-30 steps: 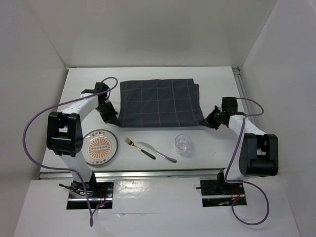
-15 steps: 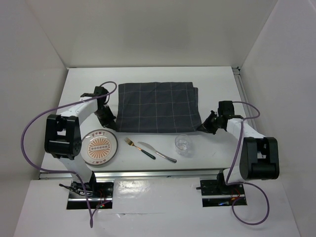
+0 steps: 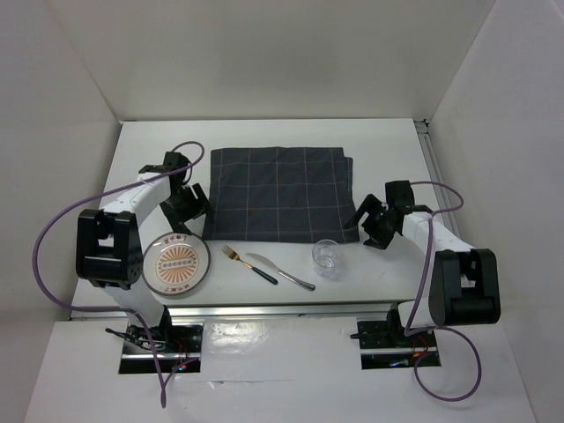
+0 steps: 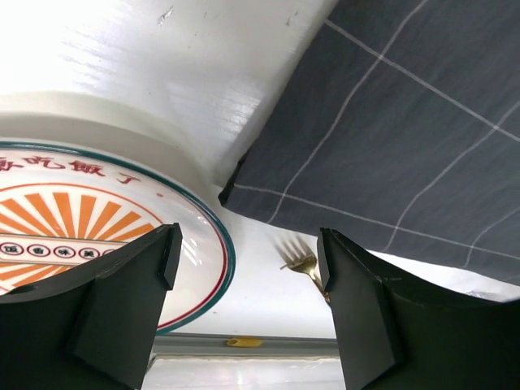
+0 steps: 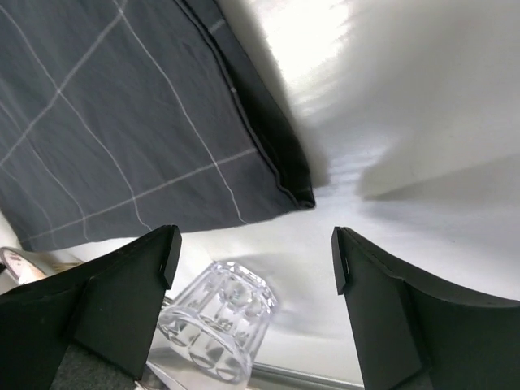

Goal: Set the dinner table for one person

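Note:
The white dinner table (image 3: 264, 134) carries a dark grey cloth with light grid lines (image 3: 280, 194), spread flat at its middle. My left gripper (image 3: 192, 210) hovers open over the cloth's near left corner; in the left wrist view that gripper (image 4: 248, 260) has nothing between its fingers, with the cloth (image 4: 390, 138) lying free below. My right gripper (image 3: 374, 227) stands open beside the near right corner. Seen from the right wrist, this gripper (image 5: 256, 260) is empty above the table (image 5: 390, 146), the cloth (image 5: 122, 122) lying apart from it.
Along the near edge lie a patterned plate (image 3: 177, 264), a gold fork (image 3: 232, 254), a knife (image 3: 280, 271) and a clear glass (image 3: 327, 258). The plate (image 4: 81, 211) and fork (image 4: 305, 262) sit just beneath the left gripper. The glass (image 5: 218, 321) stands below the right gripper. White walls surround the table.
Both grippers, shut on the cloth's near corners, drew it toward the near edge; now both have opened and let go. The cloth lies flat.

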Motion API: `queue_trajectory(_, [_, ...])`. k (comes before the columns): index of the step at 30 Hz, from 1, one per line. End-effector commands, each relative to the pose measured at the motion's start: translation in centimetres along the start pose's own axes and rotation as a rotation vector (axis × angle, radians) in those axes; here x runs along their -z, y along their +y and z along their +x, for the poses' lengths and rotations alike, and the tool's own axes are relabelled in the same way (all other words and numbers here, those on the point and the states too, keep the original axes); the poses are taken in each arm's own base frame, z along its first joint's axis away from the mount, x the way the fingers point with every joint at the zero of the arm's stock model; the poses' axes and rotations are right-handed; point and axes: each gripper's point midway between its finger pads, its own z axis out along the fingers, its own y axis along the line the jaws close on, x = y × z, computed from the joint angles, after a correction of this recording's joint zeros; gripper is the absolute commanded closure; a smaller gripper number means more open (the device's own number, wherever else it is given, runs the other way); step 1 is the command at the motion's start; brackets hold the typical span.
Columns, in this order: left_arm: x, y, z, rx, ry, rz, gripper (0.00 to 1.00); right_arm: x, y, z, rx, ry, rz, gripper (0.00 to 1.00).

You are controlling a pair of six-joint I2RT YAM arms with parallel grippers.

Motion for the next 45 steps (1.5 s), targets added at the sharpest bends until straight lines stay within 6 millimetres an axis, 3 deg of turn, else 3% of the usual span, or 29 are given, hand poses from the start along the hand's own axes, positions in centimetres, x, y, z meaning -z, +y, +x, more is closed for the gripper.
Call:
queue_trajectory(1, [2.7, -0.8, -1.7, -0.024, -0.074, 0.030, 0.15, 1.8, 0.5, -1.1, 0.030, -0.055, 0.030, 0.13])
queue_trajectory(6, [5.9, -2.0, -3.9, -0.058, -0.163, 0.048, 0.15, 5.9, 2.3, -3.5, 0.092, -0.173, 0.012, 0.11])
queue_trajectory(8, [7.7, -2.6, -4.9, -0.069, -0.206, 0.061, 0.15, 8.2, 3.3, -4.0, 0.138, -0.213, -0.016, 0.11])
queue_trajectory(11, [10.4, -4.0, -6.3, -0.108, -0.284, 0.102, 0.15, 9.9, 4.4, -3.5, 0.239, -0.213, -0.061, 0.11])
queue_trajectory(14, [12.7, -5.5, -7.1, -0.145, -0.337, 0.152, 0.15, 11.0, 6.4, -1.0, 0.347, -0.150, -0.108, 0.11])
queue_trajectory(16, [13.3, -6.1, -7.2, -0.150, -0.344, 0.179, 0.15, 10.8, 6.4, 0.7, 0.386, -0.102, -0.079, 0.11])
queue_trajectory(17, [13.6, -6.6, -7.1, -0.160, -0.350, 0.188, 0.15, 10.5, 5.9, 1.8, 0.408, -0.065, -0.051, 0.00])
queue_trajectory(18, [13.6, -7.2, -6.9, -0.182, -0.350, 0.203, 0.15, 10.6, 6.6, 3.2, 0.441, -0.042, -0.049, 0.00])
queue_trajectory(24, [12.9, -7.4, -5.9, -0.199, -0.320, 0.204, 0.16, 9.5, 5.9, 6.5, 0.478, 0.001, 0.054, 0.00])
queue_trajectory(32, [12.6, -7.2, -5.0, -0.218, -0.303, 0.205, 0.17, 7.4, 4.2, 9.3, 0.411, 0.077, 0.159, 0.21])
queue_trajectory(36, [12.4, -7.3, -4.9, -0.219, -0.298, 0.213, 0.17, 6.2, 3.7, 9.6, 0.389, 0.088, 0.178, 0.33])
queue_trajectory(37, [12.4, -7.3, -4.9, -0.219, -0.298, 0.213, 0.17, 5.6, 3.6, 9.7, 0.380, 0.088, 0.179, 0.41])
queue_trajectory(41, [12.4, -7.3, -4.9, -0.219, -0.298, 0.213, 0.17, 4.9, 2.8, 10.3, 0.359, 0.101, 0.187, 0.50])
queue_trajectory(45, [12.4, -7.3, -4.9, -0.219, -0.298, 0.213, 0.17, 4.7, 2.3, 10.1, 0.352, 0.087, 0.209, 0.76])
